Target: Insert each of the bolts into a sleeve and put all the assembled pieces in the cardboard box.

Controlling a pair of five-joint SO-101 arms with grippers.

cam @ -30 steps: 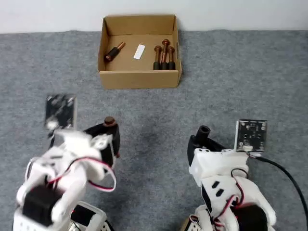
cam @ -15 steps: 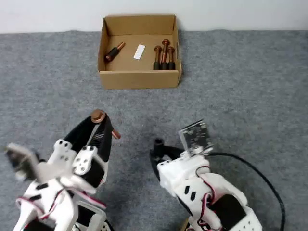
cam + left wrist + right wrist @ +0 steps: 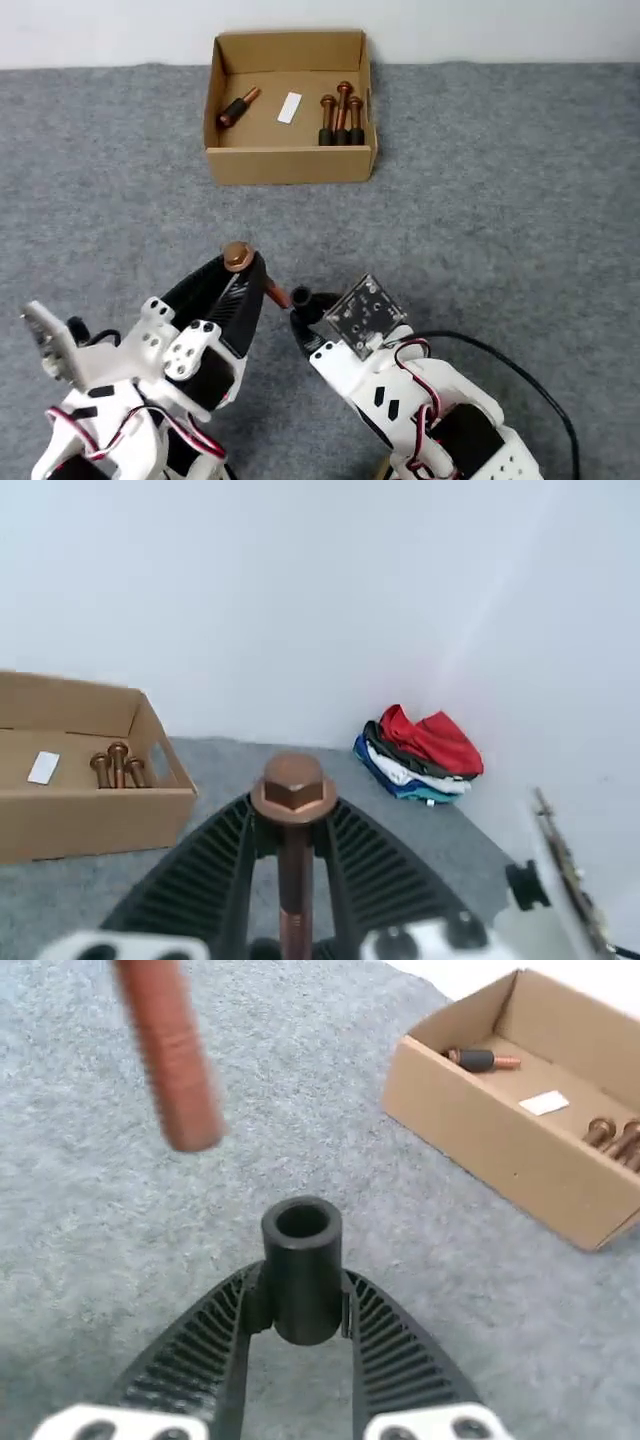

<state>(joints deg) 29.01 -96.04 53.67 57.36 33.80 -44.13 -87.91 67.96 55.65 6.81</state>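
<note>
— What sits closest to the arms?
— The left pincer [image 3: 240,268] is clamped on a copper hex-head bolt [image 3: 293,792], gripped just under the head, shank slanting towards the other arm; the right pincer [image 3: 300,1305] is clamped on a black sleeve [image 3: 300,1255], open bore facing outward.
— Do bolt and sleeve touch?
— No; the bolt's threaded end hangs just beside the sleeve's mouth, apart from it, above the grey tabletop [image 3: 500,200].
— And farther off?
— The cardboard box [image 3: 290,165] stands near the wall; three assembled pieces [image 3: 341,118] lie side by side against one wall, a fourth piece [image 3: 238,107] lies aslant at the opposite side, a white slip [image 3: 289,107] between them; folded clothes [image 3: 420,752] lie against the wall.
</note>
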